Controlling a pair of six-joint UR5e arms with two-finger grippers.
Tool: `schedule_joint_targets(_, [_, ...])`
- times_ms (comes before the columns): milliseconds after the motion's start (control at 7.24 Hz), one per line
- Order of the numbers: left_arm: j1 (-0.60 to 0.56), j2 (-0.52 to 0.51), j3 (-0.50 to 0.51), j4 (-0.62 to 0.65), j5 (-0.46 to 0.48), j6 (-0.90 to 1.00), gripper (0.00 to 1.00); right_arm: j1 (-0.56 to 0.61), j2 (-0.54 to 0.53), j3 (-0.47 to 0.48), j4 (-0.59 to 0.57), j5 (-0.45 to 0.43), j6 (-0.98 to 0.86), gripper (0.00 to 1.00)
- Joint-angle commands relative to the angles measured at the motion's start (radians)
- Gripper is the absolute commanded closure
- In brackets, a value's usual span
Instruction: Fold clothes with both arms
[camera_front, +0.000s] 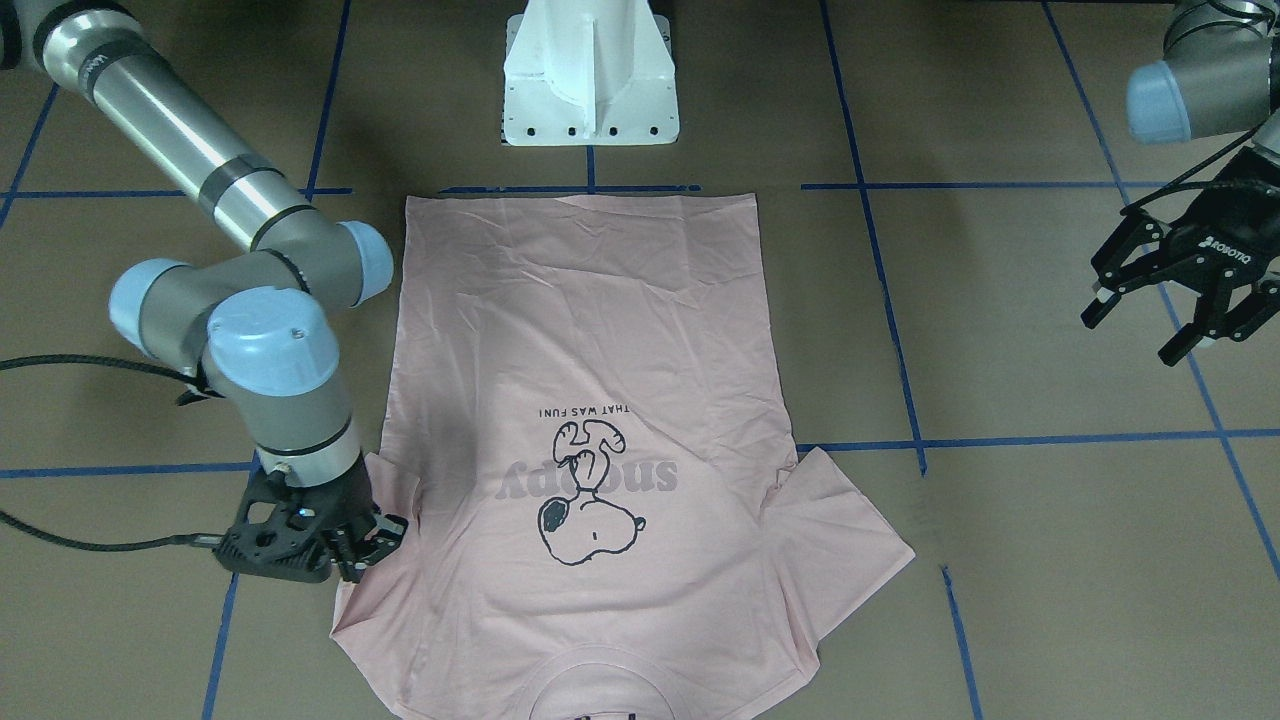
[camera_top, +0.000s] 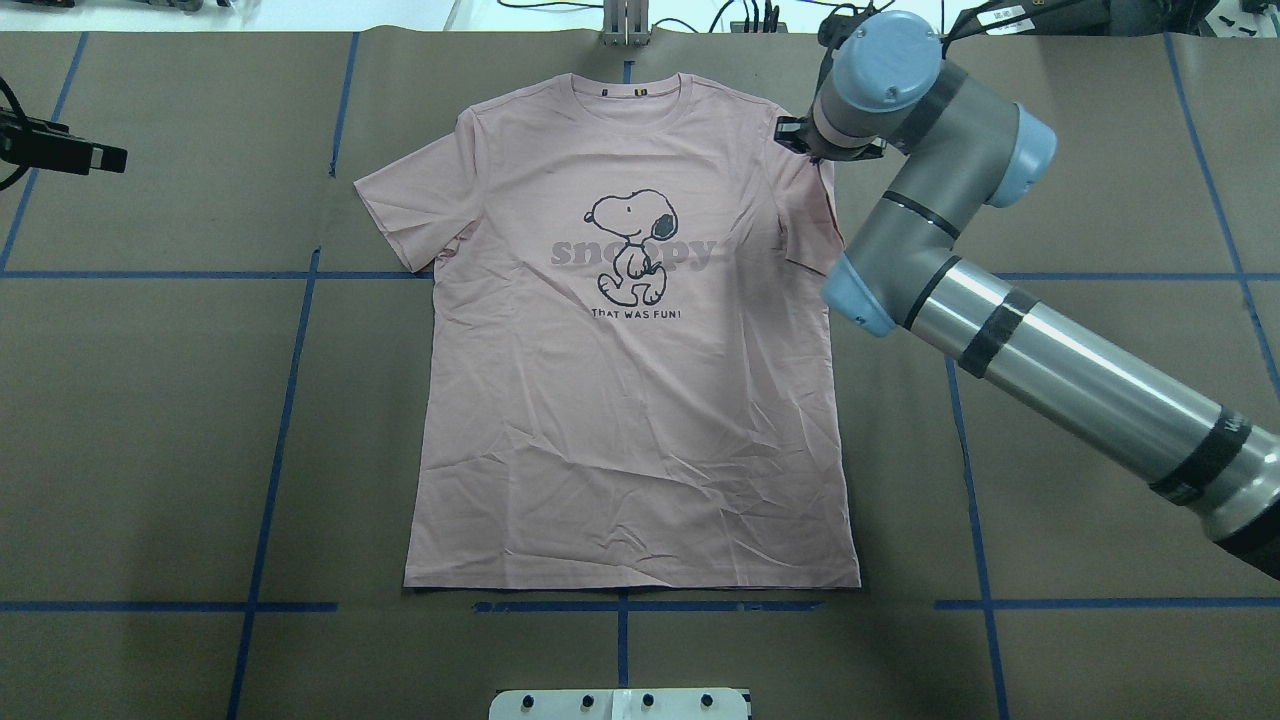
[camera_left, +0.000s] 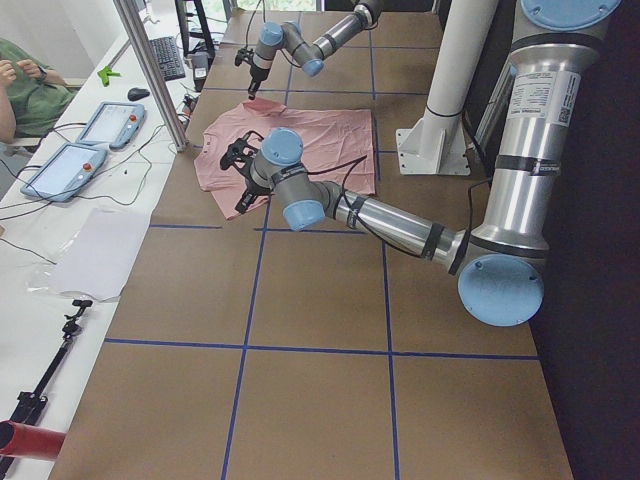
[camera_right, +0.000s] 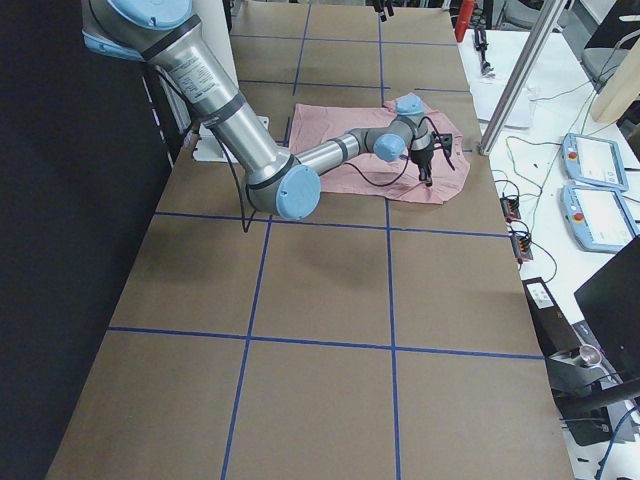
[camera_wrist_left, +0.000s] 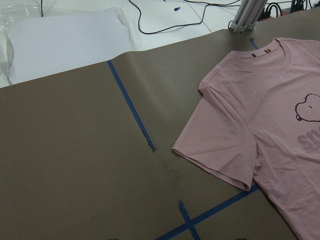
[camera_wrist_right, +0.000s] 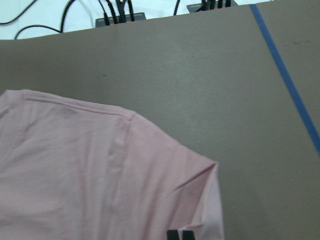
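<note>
Now you see the right gripper (camera_front: 368, 548) pinching the T-shirt (camera_front: 590, 330) sleeve, lower left; left gripper (camera_front: 1130, 335) gapes wide, far right.

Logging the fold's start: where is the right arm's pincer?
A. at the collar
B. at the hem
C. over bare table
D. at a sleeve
D: the right pincer holds a sleeve of the T-shirt off the table, bunching it; the left pincer hangs open, clear of it.
</note>
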Motion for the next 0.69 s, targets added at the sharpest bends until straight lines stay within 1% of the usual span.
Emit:
schedule_joint_targets(0, [0.000,-0.003,0.001,0.003,0.001,0.000,0.00,-0.099,0.088,-0.016,-0.038,-0.112,0.112,1.00])
schedule_joint_targets(138, [0.002,-0.004,0.001,0.003,0.001,-0.002,0.00,-0.111,0.091,-0.019,-0.035,-0.129,0.106,1.00])
schedule_joint_targets(276, [0.002,-0.004,0.003,0.003,0.001,-0.002,0.00,-0.118,0.088,-0.030,-0.035,-0.146,0.089,0.01])
schedule_joint_targets(414, [0.004,-0.006,0.007,0.003,0.001,-0.002,0.00,-0.112,0.086,-0.031,-0.033,-0.147,0.053,0.00])
schedule_joint_targets(552, [0.020,-0.007,0.015,0.004,0.002,0.000,0.00,-0.078,0.089,-0.031,-0.035,-0.118,-0.021,0.00])
